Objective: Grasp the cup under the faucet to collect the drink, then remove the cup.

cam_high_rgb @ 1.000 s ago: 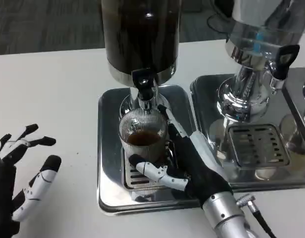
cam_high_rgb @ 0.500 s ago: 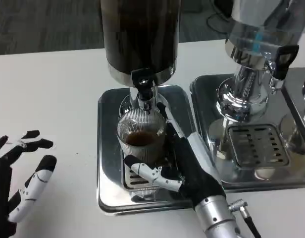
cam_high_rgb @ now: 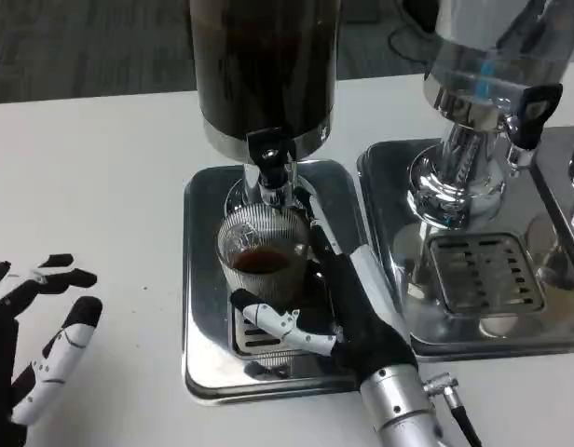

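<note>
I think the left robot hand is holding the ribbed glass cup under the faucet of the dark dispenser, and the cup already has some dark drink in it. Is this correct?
Not quite: the right robot hand holds the ribbed glass cup, not the left. The head view shows the left robot hand open over the white table, apart from the tray. The rest is correct: the cup stands under the faucet of the dark dispenser with dark drink inside.

Cup under the faucet, on the tray
My right hand wraps the cup beneath the faucet on the tray; my left hand lies far left

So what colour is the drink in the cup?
Dark brown drink, inside the clear ribbed cup, head view.
</note>
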`<state>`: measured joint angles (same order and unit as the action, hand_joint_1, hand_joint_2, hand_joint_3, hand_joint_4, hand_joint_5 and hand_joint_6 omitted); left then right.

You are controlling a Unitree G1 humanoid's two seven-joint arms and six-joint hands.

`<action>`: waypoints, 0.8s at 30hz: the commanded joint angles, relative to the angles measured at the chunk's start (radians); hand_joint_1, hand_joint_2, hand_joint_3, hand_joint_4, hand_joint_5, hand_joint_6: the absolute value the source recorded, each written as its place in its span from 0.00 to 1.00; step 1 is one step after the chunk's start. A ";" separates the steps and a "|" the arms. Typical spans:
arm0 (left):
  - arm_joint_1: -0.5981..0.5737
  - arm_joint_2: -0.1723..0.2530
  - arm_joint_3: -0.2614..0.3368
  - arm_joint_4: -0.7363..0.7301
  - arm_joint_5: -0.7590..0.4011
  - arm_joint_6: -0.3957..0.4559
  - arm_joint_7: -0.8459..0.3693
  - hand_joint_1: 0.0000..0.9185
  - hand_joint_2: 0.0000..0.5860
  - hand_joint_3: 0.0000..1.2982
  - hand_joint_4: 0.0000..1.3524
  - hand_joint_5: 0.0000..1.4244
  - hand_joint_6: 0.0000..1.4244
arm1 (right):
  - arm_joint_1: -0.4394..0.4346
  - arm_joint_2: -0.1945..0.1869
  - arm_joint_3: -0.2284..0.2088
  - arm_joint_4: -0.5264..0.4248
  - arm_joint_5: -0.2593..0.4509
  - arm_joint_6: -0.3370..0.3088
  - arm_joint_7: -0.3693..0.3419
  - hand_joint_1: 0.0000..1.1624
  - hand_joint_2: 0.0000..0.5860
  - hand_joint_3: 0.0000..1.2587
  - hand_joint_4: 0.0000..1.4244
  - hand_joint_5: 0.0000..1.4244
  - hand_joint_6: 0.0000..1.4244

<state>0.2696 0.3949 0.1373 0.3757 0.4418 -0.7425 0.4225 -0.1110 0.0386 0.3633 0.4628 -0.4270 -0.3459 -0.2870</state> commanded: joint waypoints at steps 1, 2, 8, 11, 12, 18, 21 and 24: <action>0.013 0.005 0.004 -0.015 -0.007 0.009 -0.012 0.00 0.36 0.43 0.23 0.28 0.05 | 0.007 0.019 0.005 0.006 -0.001 0.004 -0.006 0.69 0.27 0.00 0.09 0.15 0.28; 0.014 0.005 0.005 -0.016 -0.006 0.010 -0.011 0.00 0.36 0.43 0.23 0.28 0.05 | 0.003 0.017 0.007 0.008 -0.002 0.004 -0.003 0.69 0.27 0.00 0.09 0.15 0.29; 0.017 0.003 0.007 -0.020 -0.004 0.012 -0.009 0.00 0.36 0.44 0.24 0.28 0.05 | -0.008 0.020 0.013 0.018 -0.009 0.009 -0.006 0.71 0.27 0.00 0.11 0.18 0.32; 0.019 0.003 0.008 -0.020 -0.005 0.011 -0.009 0.00 0.36 0.44 0.24 0.28 0.05 | -0.017 0.019 0.014 0.028 -0.008 0.007 -0.002 0.72 0.27 0.01 0.11 0.18 0.34; 0.019 0.002 0.008 -0.020 -0.006 0.011 -0.009 0.00 0.36 0.44 0.24 0.28 0.05 | -0.016 0.019 0.016 0.027 -0.012 0.007 -0.005 0.73 0.27 0.01 0.11 0.19 0.34; 0.017 0.003 0.009 -0.017 -0.007 0.008 -0.008 0.00 0.37 0.45 0.24 0.28 0.05 | -0.015 0.021 0.014 0.033 -0.015 0.020 -0.007 0.75 0.28 0.03 0.13 0.20 0.36; 0.017 0.006 0.011 -0.015 -0.008 0.005 -0.008 0.00 0.37 0.46 0.25 0.28 0.05 | -0.017 0.022 0.020 0.033 -0.026 0.014 -0.017 0.76 0.28 0.05 0.14 0.22 0.38; 0.018 0.006 0.011 -0.017 -0.007 0.005 -0.009 0.00 0.37 0.46 0.25 0.28 0.05 | -0.017 0.022 0.022 0.034 -0.032 0.026 -0.019 0.77 0.29 0.07 0.16 0.24 0.40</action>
<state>0.2776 0.3947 0.1423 0.3654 0.4399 -0.7385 0.4185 -0.1308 0.0408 0.3699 0.4791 -0.4488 -0.3422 -0.3100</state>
